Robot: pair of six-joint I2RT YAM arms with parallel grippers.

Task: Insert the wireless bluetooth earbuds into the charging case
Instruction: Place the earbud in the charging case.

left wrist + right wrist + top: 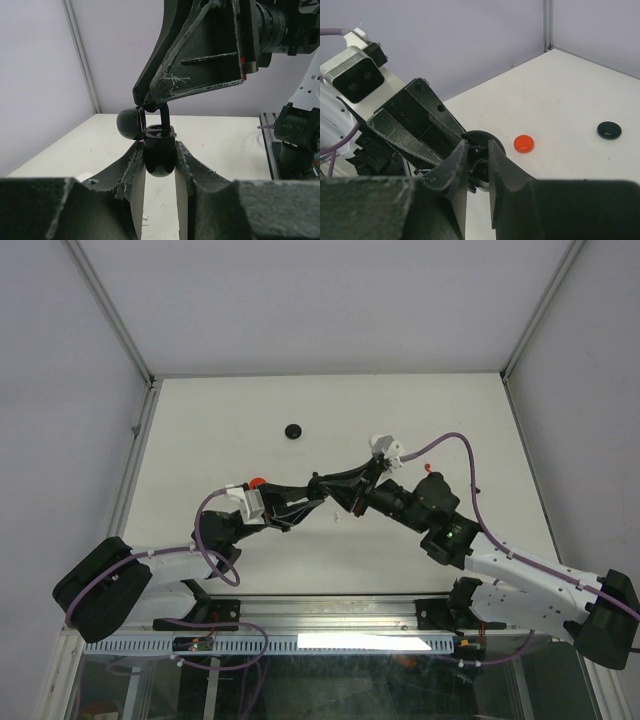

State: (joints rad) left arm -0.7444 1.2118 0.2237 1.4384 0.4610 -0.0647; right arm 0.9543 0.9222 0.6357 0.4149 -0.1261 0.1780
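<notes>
A black earbud (164, 118) hangs right over the charging case (159, 159). Its low end touches the open top of the case. How far in it sits cannot be told. The case is small, black and round. Its lid (130, 124) is tipped open to one side.

The right gripper (148, 103) reaches down from above. Its two fingers are pinched tight on the top of the earbud, with only a thin gap between them. The left gripper (159, 149) is below. Its fingers are close together and squeeze the case from both sides. They hold it up off the table (450, 420).

Seen from above, the two grippers meet tip to tip over the middle of the white table.

A red round disc (523, 144) lies flat on the table near the left gripper. A black round disc (609, 130) lies well apart from it, closer to the far wall. A tiny white bit (337, 519) lies on the table near where the grippers meet. It is too small to tell what it is. Purple cables (455, 440) run along both arms.
</notes>
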